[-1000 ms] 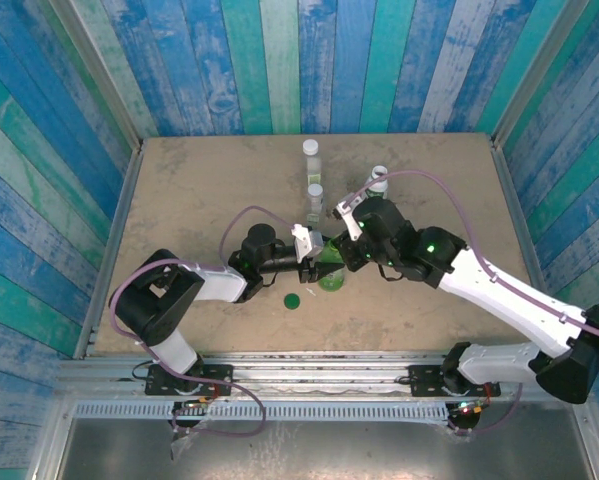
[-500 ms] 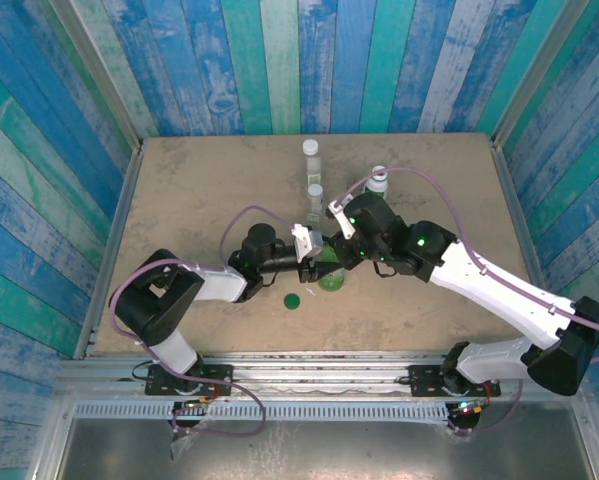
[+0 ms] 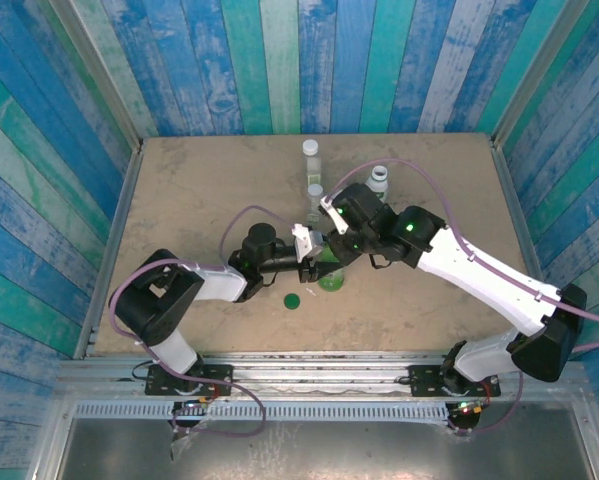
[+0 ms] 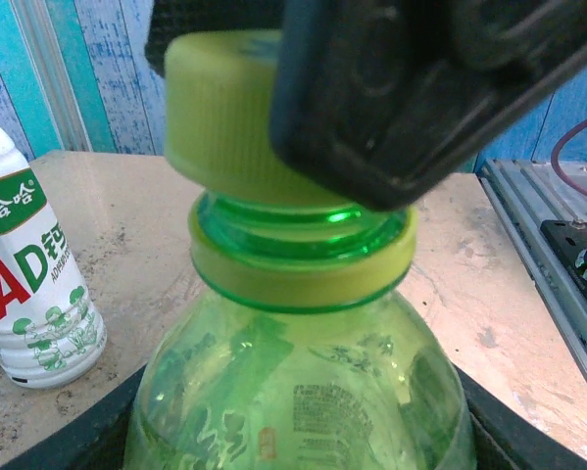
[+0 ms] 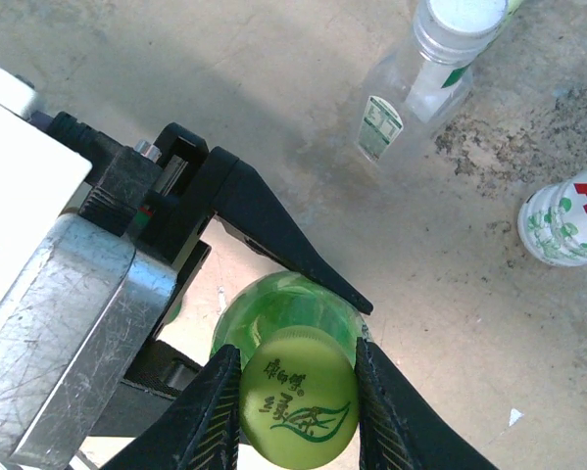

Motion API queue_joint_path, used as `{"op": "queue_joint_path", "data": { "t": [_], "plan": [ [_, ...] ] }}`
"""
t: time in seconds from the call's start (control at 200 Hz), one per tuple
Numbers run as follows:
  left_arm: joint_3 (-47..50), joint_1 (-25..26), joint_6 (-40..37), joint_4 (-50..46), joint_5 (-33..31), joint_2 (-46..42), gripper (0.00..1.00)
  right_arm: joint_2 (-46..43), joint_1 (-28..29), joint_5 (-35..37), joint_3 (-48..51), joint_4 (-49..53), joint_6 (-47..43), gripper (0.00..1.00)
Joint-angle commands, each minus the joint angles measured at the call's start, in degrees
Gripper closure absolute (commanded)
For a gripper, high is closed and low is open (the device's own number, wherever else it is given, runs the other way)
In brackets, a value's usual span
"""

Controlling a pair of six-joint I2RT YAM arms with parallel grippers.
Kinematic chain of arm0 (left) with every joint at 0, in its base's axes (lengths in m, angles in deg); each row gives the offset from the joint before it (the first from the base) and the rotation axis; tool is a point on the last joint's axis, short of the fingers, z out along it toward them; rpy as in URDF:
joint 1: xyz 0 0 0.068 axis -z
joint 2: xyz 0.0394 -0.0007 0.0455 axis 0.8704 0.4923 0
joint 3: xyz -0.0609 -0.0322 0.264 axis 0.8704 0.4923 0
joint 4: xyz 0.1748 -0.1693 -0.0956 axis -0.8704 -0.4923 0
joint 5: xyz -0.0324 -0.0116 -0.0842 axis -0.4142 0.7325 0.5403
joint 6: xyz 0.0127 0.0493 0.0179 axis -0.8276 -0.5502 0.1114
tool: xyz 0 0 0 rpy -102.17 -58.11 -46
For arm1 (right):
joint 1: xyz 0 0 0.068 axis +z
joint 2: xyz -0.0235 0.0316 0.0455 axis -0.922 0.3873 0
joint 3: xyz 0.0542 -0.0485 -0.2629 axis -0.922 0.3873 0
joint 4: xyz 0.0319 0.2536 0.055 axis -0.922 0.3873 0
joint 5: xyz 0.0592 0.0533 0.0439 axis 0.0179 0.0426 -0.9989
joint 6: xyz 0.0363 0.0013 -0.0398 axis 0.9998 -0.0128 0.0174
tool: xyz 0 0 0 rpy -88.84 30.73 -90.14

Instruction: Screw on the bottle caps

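Note:
The green translucent bottle (image 3: 331, 279) stands upright mid-table, and my left gripper (image 3: 322, 264) is shut on its body (image 4: 303, 392). Its black fingers (image 5: 273, 225) flank the bottle. My right gripper (image 5: 298, 397) is shut on the yellow-green cap (image 5: 298, 403), which sits tilted on the bottle's neck (image 4: 303, 220). In the left wrist view the cap (image 4: 224, 117) is partly covered by a right finger (image 4: 401, 88). A dark green cap (image 3: 292, 300) lies on the table in front of the bottle.
Two small clear bottles (image 3: 310, 150) (image 3: 316, 192) stand behind the green one, both with white caps on. The white labelled bottle (image 3: 379, 180) (image 4: 28, 284) stands to the back right. Blue plank walls close in the table's left, right and far sides.
My right wrist has turned slightly above the green bottle with the cap in it, uncovering more of the white bottle behind. The left arm and green bottle have stayed still.

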Motion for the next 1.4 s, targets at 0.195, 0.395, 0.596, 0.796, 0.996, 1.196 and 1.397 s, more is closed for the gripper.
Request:
{"op": "queue_joint_path", "data": {
  "t": [0.195,0.395,0.596,0.796,0.996,1.196,1.397],
  "plan": [
    [-0.2,0.4,-1.8,-5.8,1.0,0.4,0.43,-1.1,-0.3,3.4,5.0,1.1,6.1,0.68],
    [-0.3,0.3,-1.8,-5.7,1.1,0.4,0.42,-1.8,-0.9,1.3,6.3,-0.4,7.0,0.68],
    [-0.3,0.5,-1.9,-5.9,1.2,0.6,0.42,-1.1,-0.9,0.1,5.7,-0.3,5.5,0.65],
    [-0.5,0.4,-2.2,-6.5,1.1,0.4,0.42,-2.4,-0.9,1.4,4.9,-1.0,4.8,0.61],
    [-0.4,0.4,-2.3,-6.6,1.0,0.3,0.42,-4.9,-0.8,1.8,5.4,-2.7,4.8,0.42],
    [-0.4,0.4,-2.3,-6.5,1.1,0.3,0.42,-10.0,-0.8,1.3,9.0,-8.5,5.0,0.33],
    [-0.4,0.4,-2.2,-6.4,1.0,0.4,0.42,-11.3,-2.3,2.7,11.2,-10.5,6.5,0.53]
  ]
}}
